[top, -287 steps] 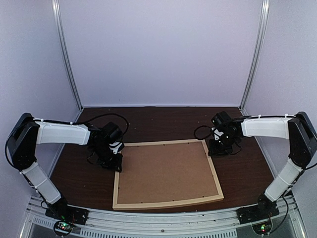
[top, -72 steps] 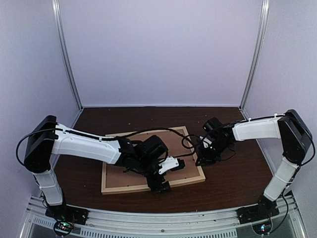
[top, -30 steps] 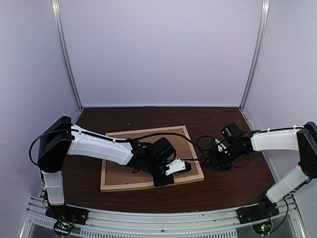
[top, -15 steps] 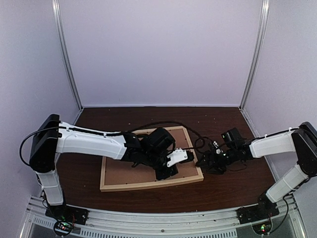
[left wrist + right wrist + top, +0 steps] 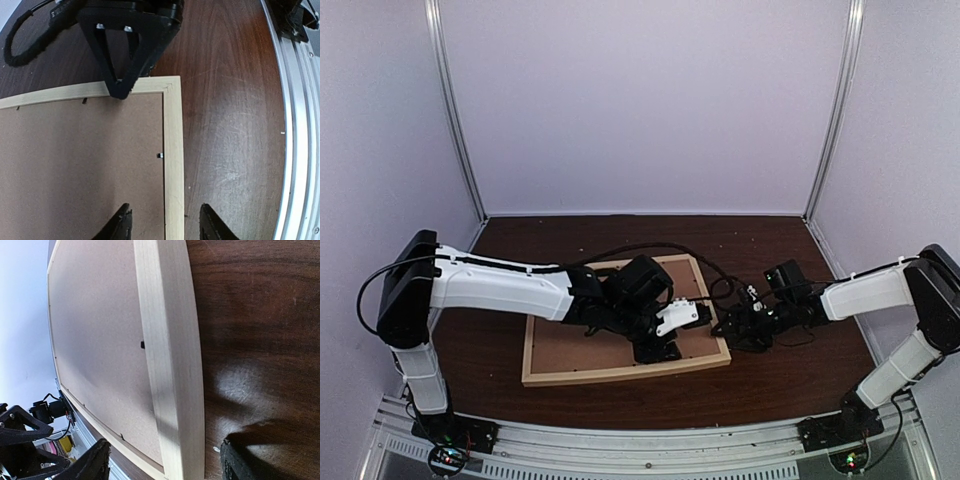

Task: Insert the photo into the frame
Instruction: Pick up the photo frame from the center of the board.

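Note:
The frame [image 5: 625, 372] of pale wood lies flat on the dark table, with a brown backing board [image 5: 590, 335] filling it. The photo is not in view. My left gripper [image 5: 658, 350] is open above the frame's near strip. In the left wrist view it [image 5: 165, 226] straddles the strip [image 5: 174, 165] without touching it. My right gripper [image 5: 731, 330] is open at the frame's near right corner. In the right wrist view it [image 5: 165, 466] stands astride the right strip [image 5: 170, 365]. Its fingers [image 5: 119, 85] also show at the corner in the left wrist view.
A metal rail [image 5: 620, 440] runs along the table's near edge, also seen in the left wrist view [image 5: 295, 150]. Black cables [image 5: 720, 290] loop between the two wrists. Tent walls and poles [image 5: 455, 120] enclose the table. Small black clips [image 5: 160, 155] stand along the frame's inner edge.
The frame has slid left and turned since the earliest frame. Both grippers have come to its near right corner. In the last half second the right gripper has edged left to the strip.

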Robot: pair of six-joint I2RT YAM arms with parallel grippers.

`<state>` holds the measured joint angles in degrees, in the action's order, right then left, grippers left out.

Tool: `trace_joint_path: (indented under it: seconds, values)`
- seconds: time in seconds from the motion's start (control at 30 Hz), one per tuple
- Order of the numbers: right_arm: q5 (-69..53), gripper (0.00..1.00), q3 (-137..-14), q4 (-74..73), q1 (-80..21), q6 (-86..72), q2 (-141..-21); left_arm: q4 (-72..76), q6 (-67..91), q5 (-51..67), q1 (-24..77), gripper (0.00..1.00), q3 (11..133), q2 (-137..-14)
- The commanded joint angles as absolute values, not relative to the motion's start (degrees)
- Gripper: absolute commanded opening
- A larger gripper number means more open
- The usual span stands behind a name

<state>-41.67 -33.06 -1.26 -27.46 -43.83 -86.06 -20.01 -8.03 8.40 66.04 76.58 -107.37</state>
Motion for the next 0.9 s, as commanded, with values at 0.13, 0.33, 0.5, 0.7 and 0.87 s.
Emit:
trace_joint_path:
  seconds: [0.13, 0.33, 0.5, 0.7, 0.87]
  values:
    - [-37.7, 0.74, -32.26, -4.48, -28.9, -43.75, -85.7, -24.41, -13.33, 12.34, 64.96, 0.52, 78.84, -112.26]
    - [-37.33, 0.74, -31.15, -2.85, -29.35, -44.5, -86.79, -27.75, -14.95, 11.91, 64.95, 0.52, 83.04, -116.68]
    - [-37.38, 0.73, -30.59, -2.11, -29.4, -44.48, -88.01, -31.18, -15.93, 11.34, 65.04, 0.44, 86.46, -119.34]
    - [-37.38, 0.73, -30.21, -1.2, -29.44, -44.78, -88.42, -32.06, -16.23, 11.06, 65.32, 0.33, 86.62, -120.82]
    - [-37.46, 0.73, -30.4, -1.31, -29.46, -44.43, -89.16, -32.08, -16.33, 10.23, 65.91, 0.29, 85.66, -121.1]
